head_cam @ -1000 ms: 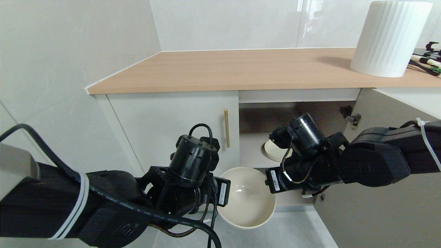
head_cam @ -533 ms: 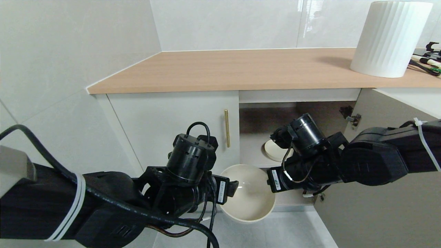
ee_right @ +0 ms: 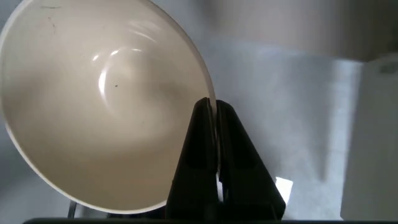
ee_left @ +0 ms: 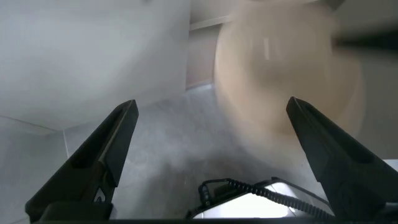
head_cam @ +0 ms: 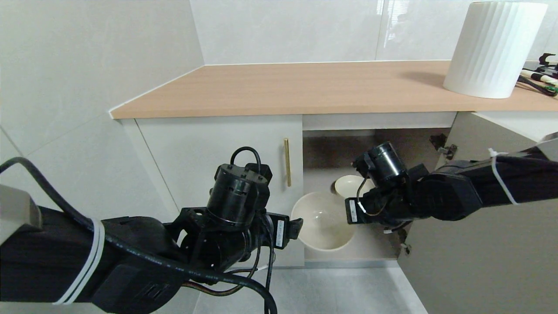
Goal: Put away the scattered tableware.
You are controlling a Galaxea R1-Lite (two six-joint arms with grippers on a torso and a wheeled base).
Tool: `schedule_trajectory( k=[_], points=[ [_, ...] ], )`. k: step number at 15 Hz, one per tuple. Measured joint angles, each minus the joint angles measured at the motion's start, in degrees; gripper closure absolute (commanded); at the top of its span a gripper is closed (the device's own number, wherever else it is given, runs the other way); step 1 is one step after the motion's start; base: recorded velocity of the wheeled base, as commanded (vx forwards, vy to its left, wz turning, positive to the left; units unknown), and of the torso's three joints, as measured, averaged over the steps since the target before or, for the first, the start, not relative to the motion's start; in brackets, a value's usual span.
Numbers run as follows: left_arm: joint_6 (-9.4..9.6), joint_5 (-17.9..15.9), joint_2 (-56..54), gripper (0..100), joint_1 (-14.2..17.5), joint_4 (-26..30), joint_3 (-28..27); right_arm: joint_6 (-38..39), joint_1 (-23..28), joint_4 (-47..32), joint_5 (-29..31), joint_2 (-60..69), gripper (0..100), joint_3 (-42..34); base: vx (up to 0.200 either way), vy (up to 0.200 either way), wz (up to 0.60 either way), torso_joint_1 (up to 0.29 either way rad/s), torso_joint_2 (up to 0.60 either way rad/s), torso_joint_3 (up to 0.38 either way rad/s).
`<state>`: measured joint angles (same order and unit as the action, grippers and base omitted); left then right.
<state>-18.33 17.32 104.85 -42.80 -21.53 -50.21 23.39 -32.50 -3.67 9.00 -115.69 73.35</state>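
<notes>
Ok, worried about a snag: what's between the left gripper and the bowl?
Nothing. In the left wrist view only bare grey floor shows between the open left gripper and the bowl, which the right gripper holds by its rim.

The wooden table [head_cam: 283, 87] holds a tall white pot [head_cam: 495, 48] and some tools [head_cam: 542, 78]. A small bowl [head_cam: 348, 184] sits on the cupboard shelf [head_cam: 316, 181].

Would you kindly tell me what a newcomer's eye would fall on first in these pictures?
First comes the large cream bowl, pinched at its rim by the right gripper at the mouth of the open cabinet, where a smaller bowl sits farther in. The left gripper hangs open beside it, holding nothing. A tall white ribbed container stands on the wooden countertop above, at the right.
</notes>
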Motion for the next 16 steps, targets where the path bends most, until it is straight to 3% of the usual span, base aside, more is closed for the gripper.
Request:
schedule_trajectory(
  k=[5, 9, 16],
  points=[
    [0.00, 0.00, 0.00, 0, 0.09, -0.04, 0.05, 5.61, 6.77, 15.37, 8.08, -7.98, 100, 3.46, 0.000, 0.000, 0.00, 0.000, 0.00, 0.000],
    [0.00, -0.04, 0.00, 0, 0.20, -0.06, 0.02, 5.42, 9.90, 22.77, 8.96, -11.85, 100, 3.91, 0.000, 0.000, 0.00, 0.000, 0.00, 0.000],
    [-0.02, -0.09, 0.24, 0, 0.20, -0.09, -0.02, 5.25, 14.46, 24.19, 9.97, -18.05, 100, 9.80, 0.000, 0.000, 0.00, 0.000, 0.00, 0.000]
  ],
)
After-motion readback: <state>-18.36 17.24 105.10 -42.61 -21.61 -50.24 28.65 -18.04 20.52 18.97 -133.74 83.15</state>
